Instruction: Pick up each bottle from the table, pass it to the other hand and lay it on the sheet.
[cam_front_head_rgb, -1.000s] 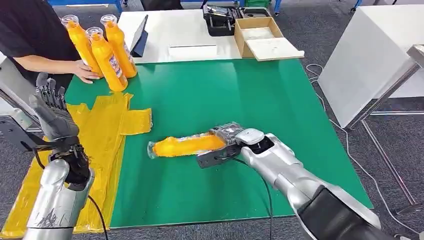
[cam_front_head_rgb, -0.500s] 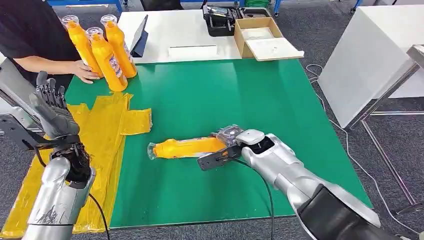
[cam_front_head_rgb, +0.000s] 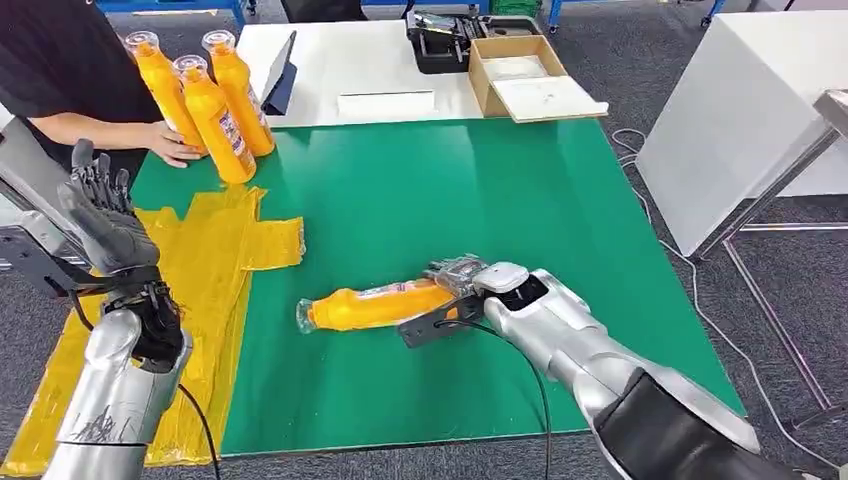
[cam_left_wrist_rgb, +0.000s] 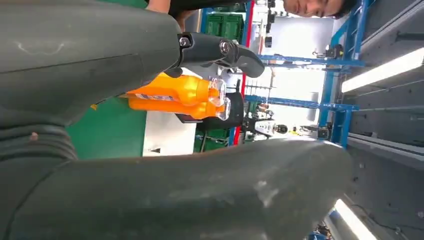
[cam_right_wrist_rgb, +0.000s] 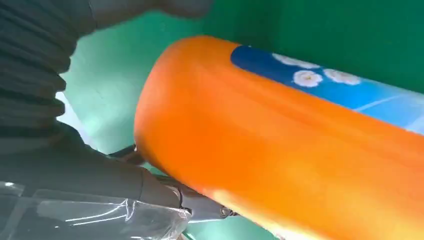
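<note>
In the head view, a bottle of orange liquid lies on its side near the middle of the green tabletop, its clear cap end pointing toward the left of the frame and its base at the right hand. The right hand is open around the bottle at its base end; whether the bottle rests on the tabletop or is just off it cannot be told. The right wrist view shows the same bottle close up, orange with a blue label bearing small white flowers, with a gap of green between it and the grey thumb.

The left hand stands raised at the left edge of the frame, released, fingers apart and pointing up, holding nothing. Below and beside it, the crumpled yellow sheet covers the left part of the tabletop and hangs toward the lower left corner.

In the upper left of the frame three more orange bottles stand upright close together at the far corner of the green surface. A person's hand touches the leftmost of them.

Beyond the green surface, a white table carries an open cardboard box and a dark tablet propped at an angle
</note>
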